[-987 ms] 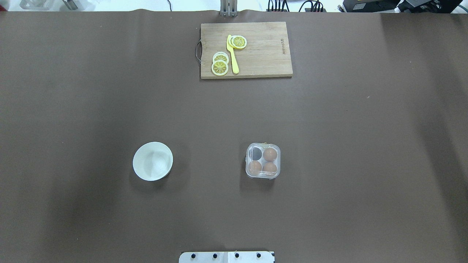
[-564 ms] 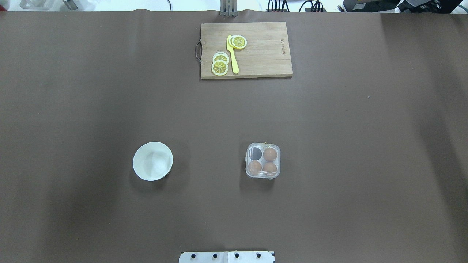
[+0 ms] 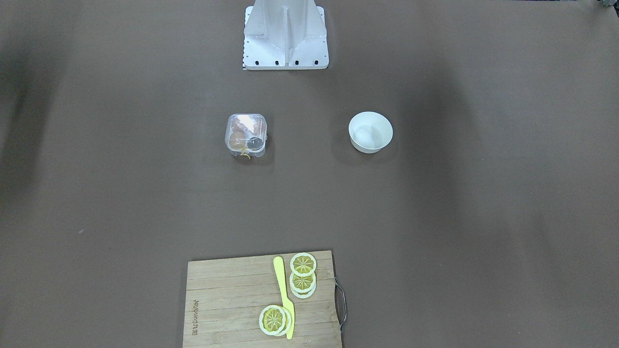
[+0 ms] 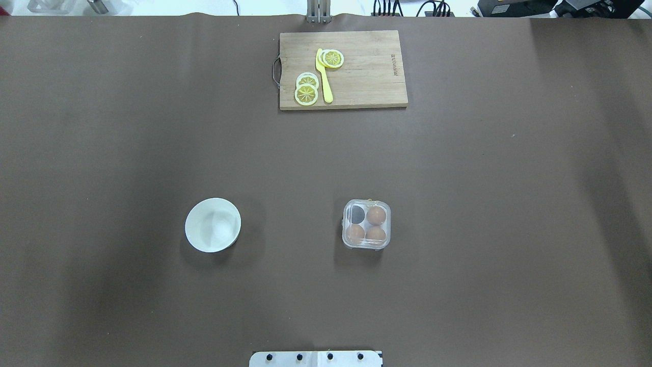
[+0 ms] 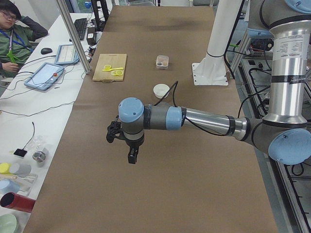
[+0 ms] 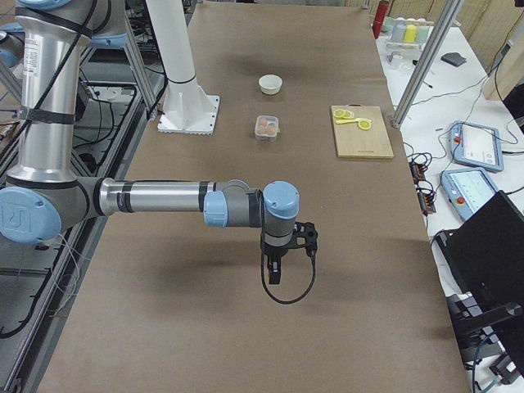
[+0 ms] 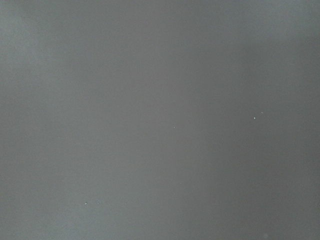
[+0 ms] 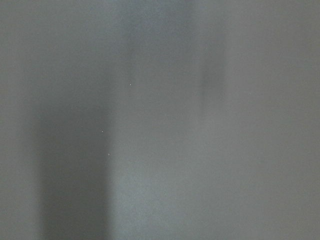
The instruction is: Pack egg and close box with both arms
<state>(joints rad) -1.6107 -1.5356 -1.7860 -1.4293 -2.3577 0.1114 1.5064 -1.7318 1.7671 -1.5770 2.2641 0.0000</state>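
The clear box [image 4: 367, 224] stands right of the table's middle, and its see-through lid appears to lie down over the cups. Three brown eggs sit in it: one at the far right [image 4: 376, 215], one at the near left [image 4: 355, 233] and one at the near right [image 4: 376, 234]. The far-left cup is empty. The box also shows in the front view [image 3: 245, 135]. My left gripper [image 5: 132, 156] hangs over bare table far off to the left. My right gripper [image 6: 274, 274] hangs far off to the right. I cannot tell whether either is open. Both wrist views show only blurred table.
A white bowl [image 4: 213, 225] stands left of the box. A wooden cutting board [image 4: 356, 70] at the far edge carries lemon slices [image 4: 306, 93] and a yellow knife [image 4: 324, 76]. The white stand [image 3: 285, 36] is at the near edge. An operator [image 5: 14, 34] sits beside the table.
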